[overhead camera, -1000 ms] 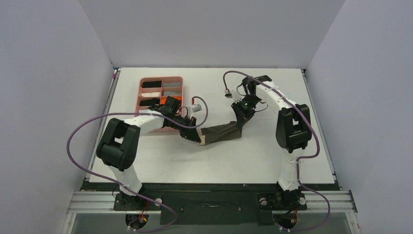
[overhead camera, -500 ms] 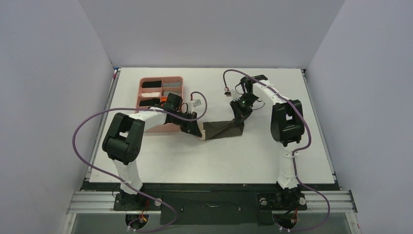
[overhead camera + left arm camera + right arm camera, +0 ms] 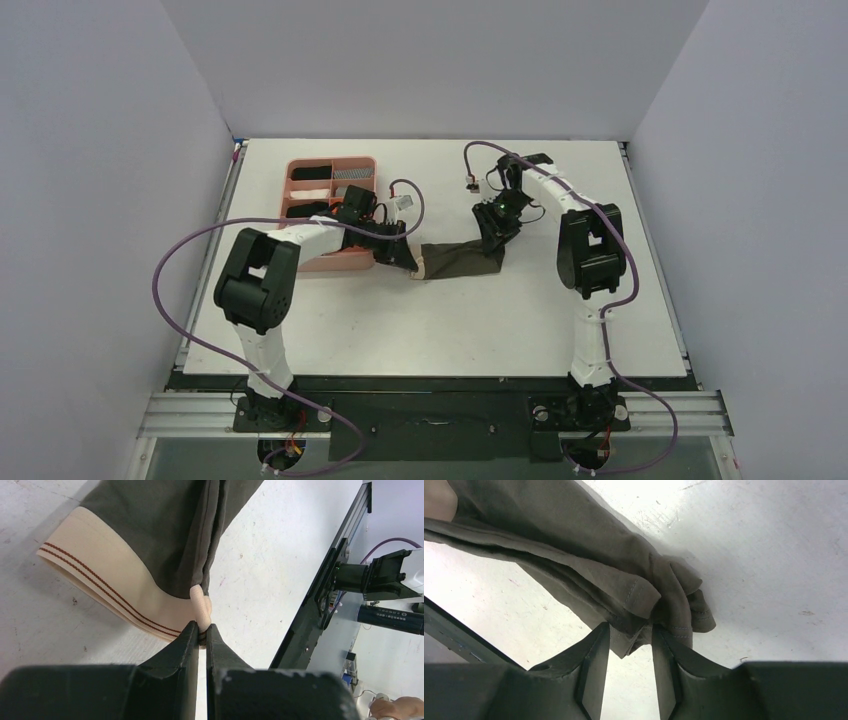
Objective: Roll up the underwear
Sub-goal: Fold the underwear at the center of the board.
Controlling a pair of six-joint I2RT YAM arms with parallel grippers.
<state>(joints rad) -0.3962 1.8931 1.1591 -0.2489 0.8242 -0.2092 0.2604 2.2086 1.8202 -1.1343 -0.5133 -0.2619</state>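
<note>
Since rolling depends on which end of the cloth each arm commands, the overhead view matters most: the underwear (image 3: 460, 258) lies flat on the table (image 3: 450, 330) as a strip running left to right between the two arms, just right of the pink tray (image 3: 338, 264). Its pale waistband end sits under the left fingers (image 3: 412, 262) and its dark far end under the right fingers (image 3: 493, 232). Each arm is thus at its own end of the long axis, neither nearer the middle. From the left wrist, the left fingers (image 3: 201, 630) are clenched on a small fold at the corner of the beige waistband (image 3: 100, 580). The waistband spreads away up and to the left, and the dark body of the underwear (image 3: 165, 525) runs straight ahead over the table (image 3: 260, 545). From the right wrist, the right fingers (image 3: 628, 637) stand parted. The bunched dark corner of the underwear (image 3: 574, 580) sits in the gap between them, resting on the table (image 3: 749, 555) and, as far as I can see, not squeezed. The rest of the cloth stretches up and to the left from that corner. My judgement is that a roll has to travel along this left-to-right axis, starting from one of the two ends. Only the waistband end is firmly gripped.
</note>
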